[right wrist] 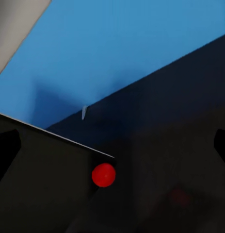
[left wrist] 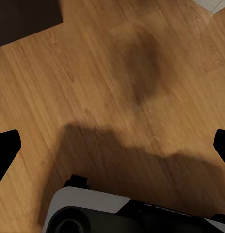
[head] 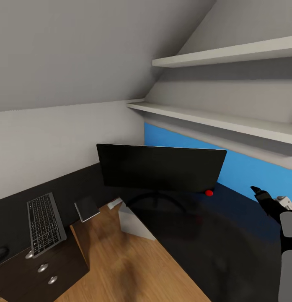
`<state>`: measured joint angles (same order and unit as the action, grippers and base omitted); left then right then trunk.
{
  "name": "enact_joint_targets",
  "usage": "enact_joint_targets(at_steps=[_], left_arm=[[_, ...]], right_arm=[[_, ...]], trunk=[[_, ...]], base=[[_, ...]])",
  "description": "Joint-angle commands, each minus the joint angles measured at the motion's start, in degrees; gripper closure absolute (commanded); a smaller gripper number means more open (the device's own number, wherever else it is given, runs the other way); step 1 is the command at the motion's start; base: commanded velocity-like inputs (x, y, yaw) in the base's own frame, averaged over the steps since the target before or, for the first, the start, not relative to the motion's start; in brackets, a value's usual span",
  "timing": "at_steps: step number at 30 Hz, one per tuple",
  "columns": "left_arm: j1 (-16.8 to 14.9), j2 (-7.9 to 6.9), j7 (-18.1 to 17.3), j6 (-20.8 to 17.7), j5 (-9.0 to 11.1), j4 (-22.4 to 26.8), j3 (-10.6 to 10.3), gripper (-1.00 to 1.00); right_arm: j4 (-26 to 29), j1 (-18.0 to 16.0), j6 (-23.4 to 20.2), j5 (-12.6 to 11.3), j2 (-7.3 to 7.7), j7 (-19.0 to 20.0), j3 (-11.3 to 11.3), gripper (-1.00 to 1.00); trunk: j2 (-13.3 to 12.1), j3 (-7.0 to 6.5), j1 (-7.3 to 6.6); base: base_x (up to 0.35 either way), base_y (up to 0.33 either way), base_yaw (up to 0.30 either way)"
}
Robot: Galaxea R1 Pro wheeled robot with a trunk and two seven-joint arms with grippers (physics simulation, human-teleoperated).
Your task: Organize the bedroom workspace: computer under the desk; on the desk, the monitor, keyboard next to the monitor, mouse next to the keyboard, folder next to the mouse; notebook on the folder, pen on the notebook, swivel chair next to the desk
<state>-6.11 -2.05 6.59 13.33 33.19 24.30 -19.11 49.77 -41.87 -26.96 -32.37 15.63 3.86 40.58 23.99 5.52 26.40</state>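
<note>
The black monitor (head: 160,167) stands on the black desk (head: 213,247), its red dot (head: 209,193) at one lower corner. On the desk's left wing lie the keyboard (head: 45,224), the grey notebook (head: 87,208) beside it, and the mouse (head: 0,253) at the picture's edge. The light grey computer (head: 133,224) sits on the floor under the desk. My right gripper (head: 263,196) hovers open over the desk's right end, facing the monitor's corner (right wrist: 44,184). Over bare wood floor (left wrist: 93,87) my left gripper (left wrist: 112,145) is open and holds nothing. The folder, pen and swivel chair are out of view.
Black drawers with silver knobs (head: 43,267) sit below the keyboard. A blue wall panel (head: 246,167) and two white shelves (head: 213,119) run behind the desk under the sloped ceiling. A small white object (head: 115,203) lies behind the computer.
</note>
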Motion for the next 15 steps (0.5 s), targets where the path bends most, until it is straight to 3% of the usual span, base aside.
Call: enact_joint_targets(at_steps=[1, 15], left_arm=[[-0.05, -0.06, 0.44, 0.21, 0.30, 0.05, -0.49, -1.00], [-0.05, -0.06, 0.46, 0.14, 0.38, 0.05, -0.40, -1.00]], right_arm=[[0.26, 0.04, -0.39, -0.05, -0.03, 0.23, 0.20, -1.00], [2.69, 0.79, -0.52, -0.10, -0.01, 0.25, 0.28, -1.00]], trunk=[[0.12, 0.12, 0.03], [0.12, 0.12, 0.03]], base=[[0.000, 0.000, 0.000], [0.000, 0.000, 0.000]])
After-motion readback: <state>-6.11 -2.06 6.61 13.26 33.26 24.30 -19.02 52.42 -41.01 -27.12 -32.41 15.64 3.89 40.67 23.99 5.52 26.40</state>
